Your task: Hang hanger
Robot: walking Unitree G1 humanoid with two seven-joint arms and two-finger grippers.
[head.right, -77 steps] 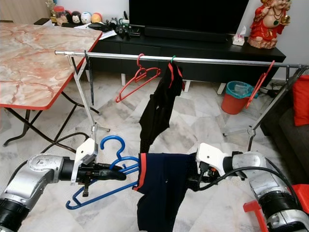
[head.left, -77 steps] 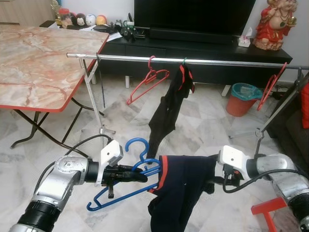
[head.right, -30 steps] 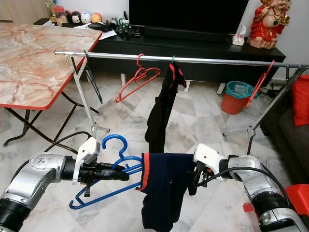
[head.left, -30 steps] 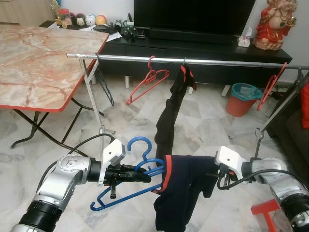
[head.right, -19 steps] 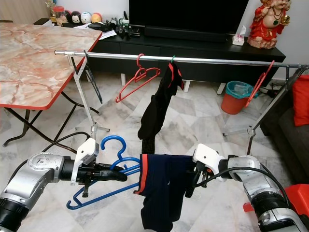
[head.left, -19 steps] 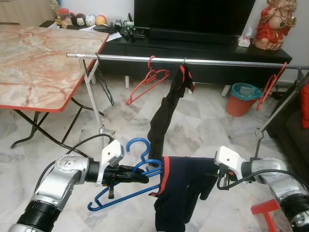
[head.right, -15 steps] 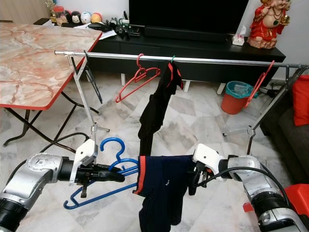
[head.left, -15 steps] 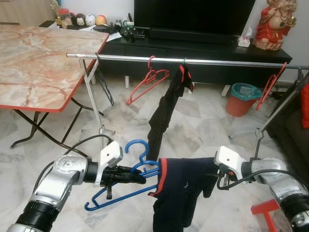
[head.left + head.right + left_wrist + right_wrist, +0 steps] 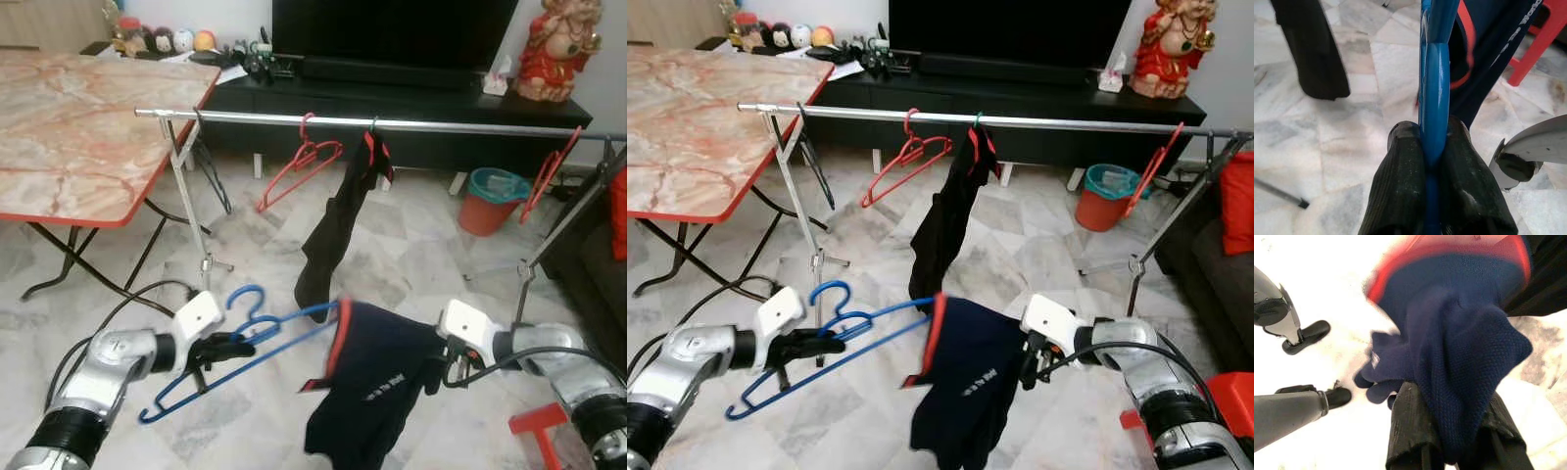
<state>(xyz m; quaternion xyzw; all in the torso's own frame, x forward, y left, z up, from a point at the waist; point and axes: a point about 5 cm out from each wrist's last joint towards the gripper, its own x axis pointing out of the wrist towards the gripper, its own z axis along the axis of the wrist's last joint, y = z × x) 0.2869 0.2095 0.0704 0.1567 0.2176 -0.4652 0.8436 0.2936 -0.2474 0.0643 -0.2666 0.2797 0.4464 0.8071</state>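
Note:
A blue plastic hanger (image 9: 257, 343) is tilted low over the floor, and my left gripper (image 9: 227, 344) is shut on its upper bars near the hook. The hanger's raised far tip meets the red-trimmed neck of a navy garment (image 9: 377, 384). My right gripper (image 9: 438, 368) is shut on that garment's other side, so the cloth sags between the two. In the left wrist view the fingers (image 9: 1400, 181) pinch the blue bar (image 9: 1433, 98). In the right wrist view navy knit (image 9: 1459, 357) bunches over the fingers. The steel clothes rail (image 9: 441, 125) runs across behind, well above both grippers.
Red hangers (image 9: 299, 162) (image 9: 549, 171) and a black garment (image 9: 338, 220) hang on the rail. A marble folding table (image 9: 78, 117) stands to the left, a dark TV cabinet (image 9: 392, 88) behind, an orange bin (image 9: 490, 201) at the right, and a red stool (image 9: 549, 423) beside my right arm.
My left gripper has drawn back to the left and lower with the hanger, which now slants more steeply. Only its tip remains at the garment's neck; the garment hangs more from the right gripper.

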